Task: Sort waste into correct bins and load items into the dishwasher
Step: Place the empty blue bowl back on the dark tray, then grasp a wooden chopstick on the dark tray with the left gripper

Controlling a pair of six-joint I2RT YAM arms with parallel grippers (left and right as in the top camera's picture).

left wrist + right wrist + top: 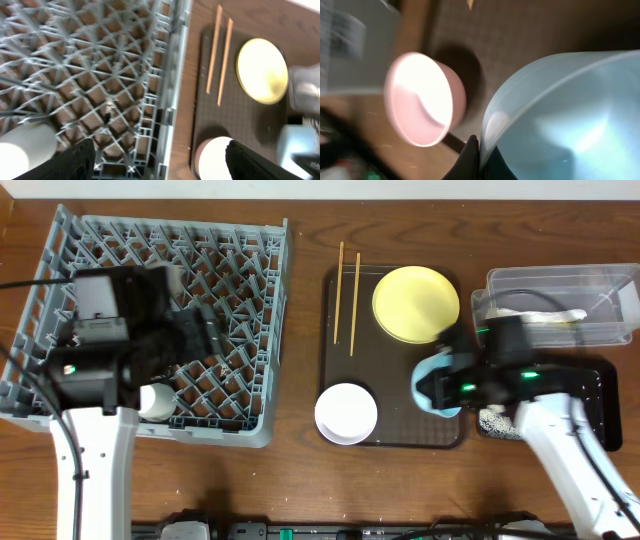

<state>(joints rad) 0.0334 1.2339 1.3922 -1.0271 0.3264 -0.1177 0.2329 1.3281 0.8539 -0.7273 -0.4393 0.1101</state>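
My right fingers (471, 159) are clamped on the rim of the light blue bowl (560, 115) — the bowl is tilted and fills most of the wrist view. From overhead it is at the right edge of the dark brown serving tray (395, 370); I cannot tell whether it touches the tray. The white bowl (346, 413) stands at the tray's near left corner, the yellow plate (415, 302) at its far end, and the two chopsticks (346, 295) lie along the left edge. Right of it are the black tray (600, 395) with rice scraps (491, 420) and the clear tub (610, 285) holding crumpled white paper (545, 315). My left fingers (75, 162) are spread wide apart above the grey dish rack (230, 260) — a white cup (155, 402) stands in its near part. Everything rests on the wooden counter (300, 480).
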